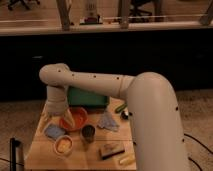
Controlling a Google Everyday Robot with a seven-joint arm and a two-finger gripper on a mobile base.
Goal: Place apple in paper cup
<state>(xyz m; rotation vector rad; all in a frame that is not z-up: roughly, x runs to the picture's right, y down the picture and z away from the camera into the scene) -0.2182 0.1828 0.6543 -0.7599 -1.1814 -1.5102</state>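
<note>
Arm: I am reaching my white arm (95, 82) leftward over the wooden counter (85, 156), then bending it downward at the far-left elbow.
Jaws: my jaws are hanging at the end of that downward section, just over the left rim of the orange bowl (76, 120), near the back-left part of the counter.
Jaws state: they are standing wide open, and they are not holding anything.
Paper cup: the paper cup (63, 145) is sitting upright at the front left of the counter, showing a yellowish inside, in front of the orange bowl and apart from my jaws.
Apple: I am not making it out anywhere.
Metal cup: a dark metal cup (88, 133) is standing just right of the paper cup, in front of the bowl.
Cloths: a blue cloth (52, 131) is lying left of the bowl; a grey-blue cloth (107, 121) is lying to its right.
Green box: a green box (88, 97) is sitting at the back, behind the bowl.
Front right: a brown block (111, 150) and a yellowish object (125, 160) are lying near the front edge.
</note>
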